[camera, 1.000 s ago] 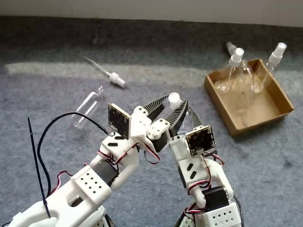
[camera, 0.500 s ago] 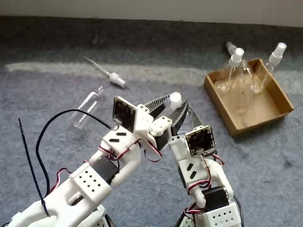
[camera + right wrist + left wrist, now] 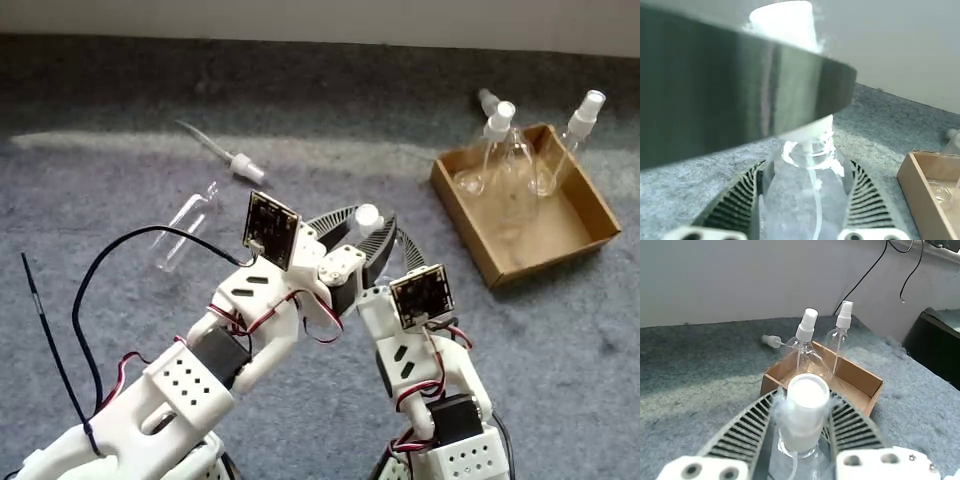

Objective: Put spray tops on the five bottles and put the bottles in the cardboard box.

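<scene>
While upright, neck skyward: bottle (image 3: 801, 197) clenched in right tool (image 3: 806, 175), spray top (image 3: 804, 390) pinched in left tool (image 3: 802, 404).

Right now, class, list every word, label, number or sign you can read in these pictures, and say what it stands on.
No text can be read.
The cardboard box, the bottles standing in it, the white spray top in the left pincer and the bottle in the right pincer show no print.
Any marks on the arms' camera boards are too small to read.
</scene>
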